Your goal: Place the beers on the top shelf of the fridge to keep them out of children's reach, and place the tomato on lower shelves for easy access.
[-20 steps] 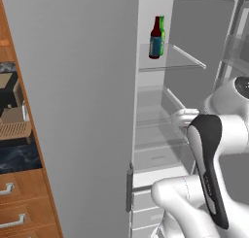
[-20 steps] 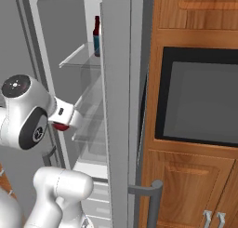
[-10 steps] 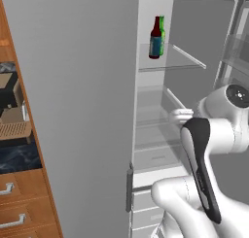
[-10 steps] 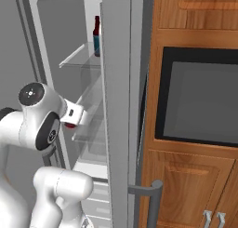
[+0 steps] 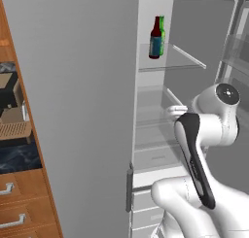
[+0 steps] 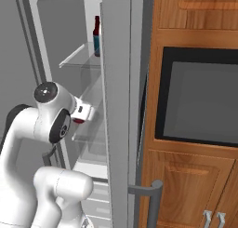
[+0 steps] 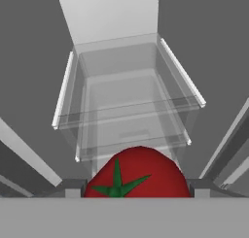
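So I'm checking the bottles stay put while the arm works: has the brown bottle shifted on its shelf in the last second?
No. The brown bottle stands at the same spot on the top shelf, beside the green bottle.

Two beers (image 5: 156, 38) stand upright, side by side, on the top shelf (image 5: 168, 63) at 12 o'clock in the open fridge (image 5: 78, 110): one brown, one green. The glossy red tomato (image 7: 137, 173), green stem toward the camera, sits at 6 o'clock before the lower shelves (image 7: 129, 110).

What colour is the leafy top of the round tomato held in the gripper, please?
Green, star-shaped, on the glossy red round tomato; clearest in the hand view.
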Motion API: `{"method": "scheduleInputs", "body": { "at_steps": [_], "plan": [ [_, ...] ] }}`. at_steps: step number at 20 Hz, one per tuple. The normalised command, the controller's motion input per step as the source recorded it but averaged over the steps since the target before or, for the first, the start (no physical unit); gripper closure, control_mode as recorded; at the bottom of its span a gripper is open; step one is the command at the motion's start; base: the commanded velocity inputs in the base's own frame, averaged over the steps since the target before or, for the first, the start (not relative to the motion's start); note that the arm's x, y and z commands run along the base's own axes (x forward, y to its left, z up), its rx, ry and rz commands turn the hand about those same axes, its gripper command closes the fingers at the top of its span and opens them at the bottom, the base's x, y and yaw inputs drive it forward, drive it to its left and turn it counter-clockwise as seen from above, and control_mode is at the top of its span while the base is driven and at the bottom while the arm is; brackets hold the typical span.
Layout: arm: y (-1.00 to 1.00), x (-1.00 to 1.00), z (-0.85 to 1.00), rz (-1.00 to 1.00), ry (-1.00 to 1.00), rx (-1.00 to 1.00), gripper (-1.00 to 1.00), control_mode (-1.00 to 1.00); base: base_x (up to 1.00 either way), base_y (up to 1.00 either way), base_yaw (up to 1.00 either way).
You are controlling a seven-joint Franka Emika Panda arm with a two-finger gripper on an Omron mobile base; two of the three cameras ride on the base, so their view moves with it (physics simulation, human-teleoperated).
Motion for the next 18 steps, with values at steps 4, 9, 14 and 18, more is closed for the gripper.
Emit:
{"method": "scheduleInputs", "body": {
  "at_steps": [4,9,14,18],
  "plan": [
    [-0.14,0.33,-0.17,0.0,0.0,0.0,1.0,-1.0,0.0,0.0,0.0],
    [0.0,0.42,-0.16,0.0,0.0,0.0,1.0,-1.0,0.0,0.0,0.0],
    [0.0,0.39,-0.15,0.0,0.0,0.0,1.0,-1.0,0.0,0.0,0.0],
    [-0.04,0.35,-0.13,0.01,0.0,0.0,1.0,-1.0,0.0,0.0,0.0]
  ]
}}
